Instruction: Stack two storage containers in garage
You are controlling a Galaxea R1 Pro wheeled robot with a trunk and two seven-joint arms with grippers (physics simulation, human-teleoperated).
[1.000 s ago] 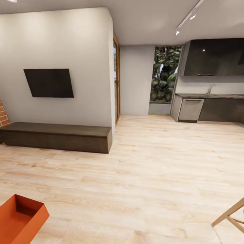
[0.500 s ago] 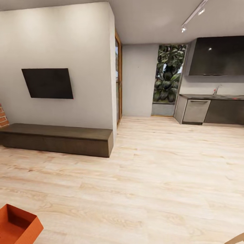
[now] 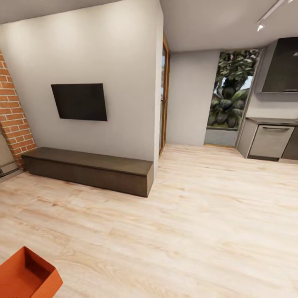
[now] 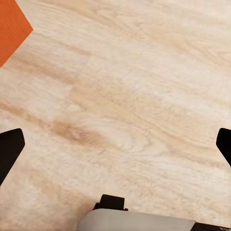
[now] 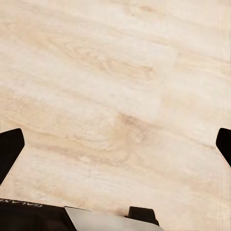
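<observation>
One orange-red open-topped storage container (image 3: 27, 277) sits on the light wood plank floor at the lower left of the head view. A corner of the same orange-red colour (image 4: 12, 29) shows in the left wrist view, over the planks. My left gripper (image 4: 115, 144) stands open above bare floor, its black fingertips (image 4: 9, 151) wide apart with nothing between them. My right gripper (image 5: 115, 144) is open too, its fingertips (image 5: 9, 149) spread over bare planks. The second container is out of view.
A long dark low bench (image 3: 89, 169) runs along the beige wall under a black TV (image 3: 79, 101). Red brick (image 3: 14, 120) stands at the left. A wood-framed doorway (image 3: 164, 95) opens beyond the wall corner; kitchen cabinets (image 3: 271, 140) are at the far right.
The whole head view has swung left: brick wall now shows more, the kitchen has slid right, and the wooden chair leg at lower right has left the picture.
</observation>
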